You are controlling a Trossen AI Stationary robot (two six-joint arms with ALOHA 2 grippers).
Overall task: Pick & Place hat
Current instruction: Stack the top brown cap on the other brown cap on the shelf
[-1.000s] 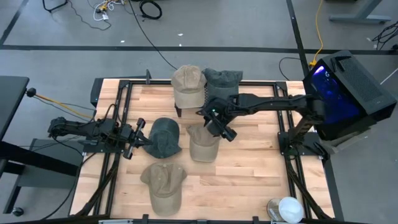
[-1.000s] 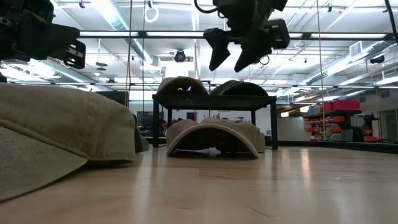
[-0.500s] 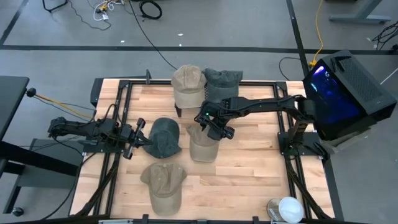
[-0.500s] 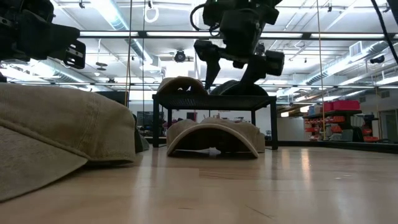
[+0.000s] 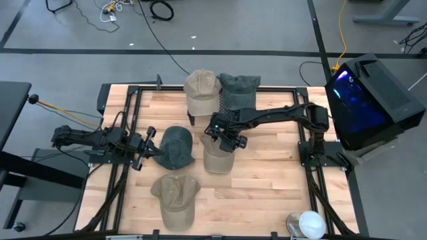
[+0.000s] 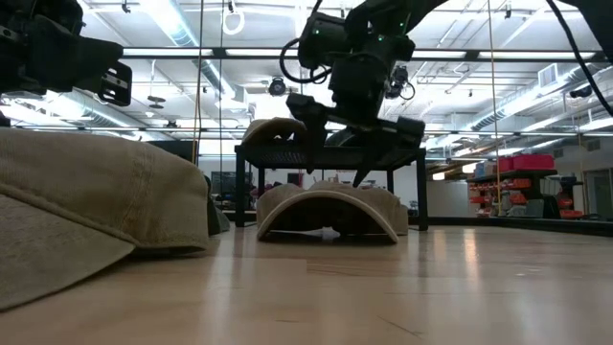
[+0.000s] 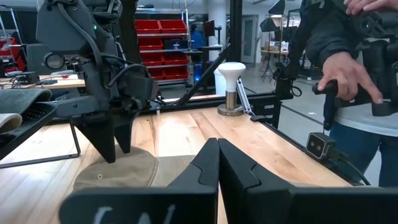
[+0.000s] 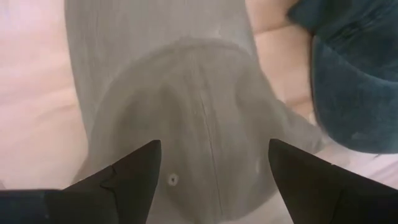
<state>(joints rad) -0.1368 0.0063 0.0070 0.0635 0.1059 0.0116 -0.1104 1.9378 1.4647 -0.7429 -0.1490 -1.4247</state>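
Overhead, the right gripper (image 5: 222, 140) hung over the crown of the tan cap (image 5: 219, 156) lying mid-counter, its fingers spread wide and holding nothing. A dark green cap (image 5: 177, 147) lay just beside that cap on the left-arm side, another tan cap (image 5: 177, 197) sat nearer the front edge of the counter (image 5: 267, 193), and two more caps, one tan (image 5: 201, 91) and one grey (image 5: 238, 85), rested on a small black stand (image 5: 192, 119) at the back. The left gripper (image 5: 148, 151) waited near the green cap's edge.

Low view: the right gripper's fingers (image 6: 314, 125) pointed down on either side of the cap's crown (image 6: 330, 211), apparently not yet touching the cloth.

Left wrist view: this arm's fingers (image 7: 219, 174) were pressed shut and empty; beyond the counter a person's hand (image 7: 343, 74) held a handle.

Right wrist view: both fingers (image 8: 134, 171) straddled the tan crown (image 8: 199, 124), with the green cap (image 8: 357, 74) close at one side.

To grasp well, I judged the gripper should sink straight until the tips press into the soft crown, gather a fold near the top seam, and stay clear of the green neighbour.
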